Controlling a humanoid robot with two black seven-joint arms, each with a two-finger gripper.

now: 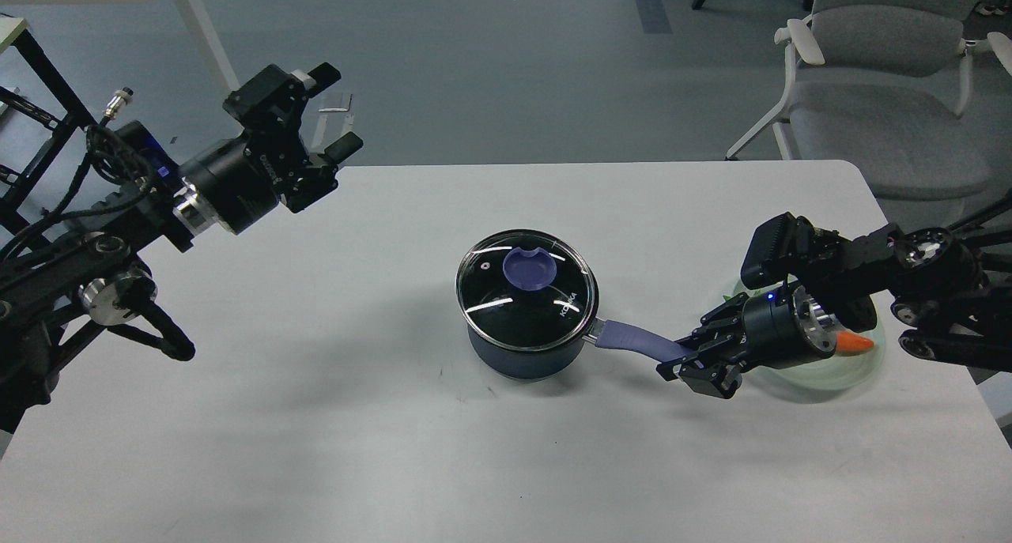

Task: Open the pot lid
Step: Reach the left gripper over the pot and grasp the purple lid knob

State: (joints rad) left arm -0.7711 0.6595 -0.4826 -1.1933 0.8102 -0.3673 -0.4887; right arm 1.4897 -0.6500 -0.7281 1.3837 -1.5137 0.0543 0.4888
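A dark blue pot (pixel 522 357) stands in the middle of the white table (pixel 332 416). Its glass lid (pixel 526 288) sits shut on it, with a purple knob (pixel 529 269) on top. The pot's purple handle (pixel 632 341) points right. My right gripper (pixel 696 355) is shut on the end of that handle. My left gripper (pixel 336 116) is open and empty, high over the table's far left edge, well left of the lid.
A pale green plate (pixel 838 371) with an orange carrot (pixel 855 342) lies under my right wrist at the right. A grey chair (pixel 885 77) stands beyond the far right corner. A black frame (pixel 47 108) stands at the left.
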